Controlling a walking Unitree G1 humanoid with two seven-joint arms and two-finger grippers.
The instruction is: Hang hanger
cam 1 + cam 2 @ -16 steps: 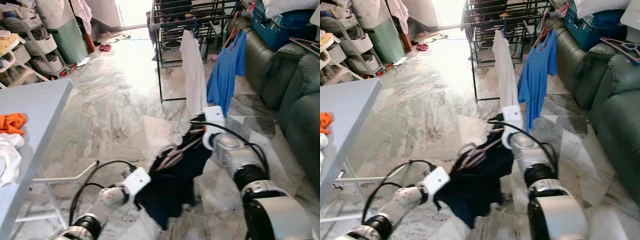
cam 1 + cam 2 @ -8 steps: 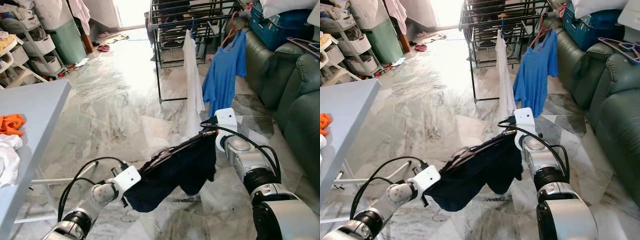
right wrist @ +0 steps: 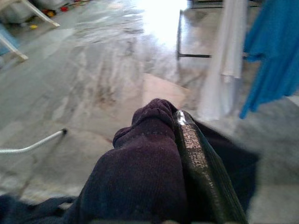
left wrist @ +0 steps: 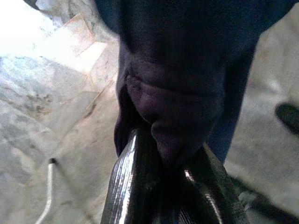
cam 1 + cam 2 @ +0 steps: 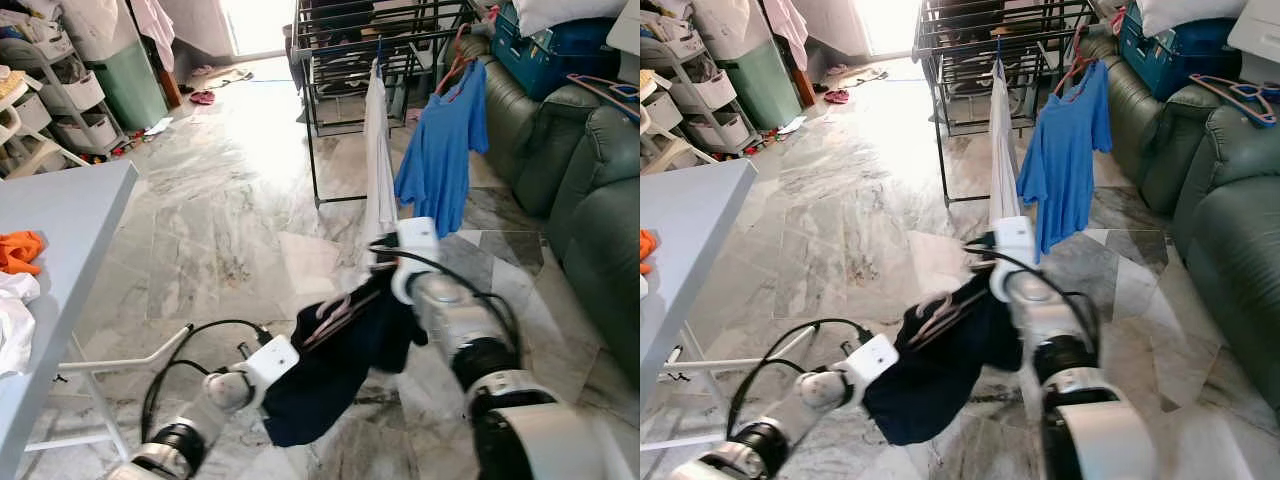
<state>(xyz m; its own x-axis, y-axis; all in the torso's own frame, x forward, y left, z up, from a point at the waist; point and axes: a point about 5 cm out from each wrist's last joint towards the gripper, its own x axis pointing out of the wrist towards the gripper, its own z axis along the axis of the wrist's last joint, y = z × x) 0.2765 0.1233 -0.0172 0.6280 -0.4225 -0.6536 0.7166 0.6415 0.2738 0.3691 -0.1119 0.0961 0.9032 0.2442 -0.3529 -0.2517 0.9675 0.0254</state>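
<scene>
Dark navy garment (image 5: 335, 365) on pale hanger (image 5: 330, 315) now sagging, bunching; taut half second ago. Left gripper (image 4: 163, 186) and right gripper (image 3: 182, 154) both clamping garment cloth, above marble floor (image 5: 220, 220), nearer black drying rack (image 5: 380, 40).

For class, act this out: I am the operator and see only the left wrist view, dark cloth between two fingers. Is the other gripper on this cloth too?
Observer: Yes. The right gripper is shut on the same dark garment, which sags between it and the left gripper.
Operator: Is there a hanger in it?
Observer: A pale hanger lies in the garment's top.
Operator: Where would it hang?
Observer: On a black rack ahead, which holds a white cloth and a blue shirt.
</scene>
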